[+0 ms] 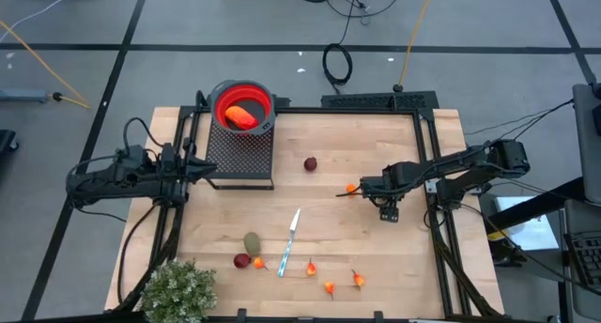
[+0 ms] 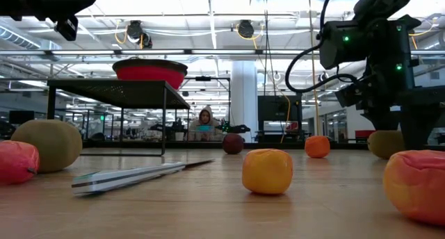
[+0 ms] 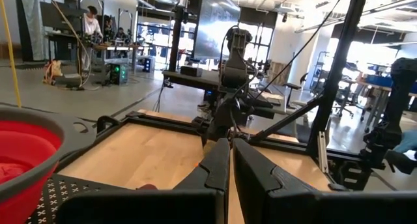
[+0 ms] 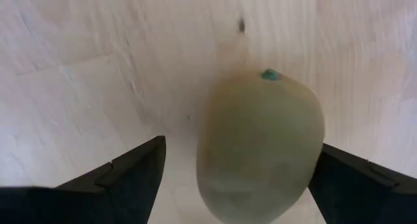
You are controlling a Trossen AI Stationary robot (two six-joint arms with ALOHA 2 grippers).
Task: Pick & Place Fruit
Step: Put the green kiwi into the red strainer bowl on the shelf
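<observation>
Olive-brown fruit between right end effector fingers

Even overhead light fills the scene, and ceiling lamps glare white in the low view, where the nearest orange fruit and the knife are soft with blur. From above, the desk is bright with only short, faint shadows. In the right wrist view the olive-brown oval looks pale, washed out and slightly unsharp.

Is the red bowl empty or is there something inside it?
Not empty. From above, the red bowl on the black stand holds one long orange-red fruit.
</observation>
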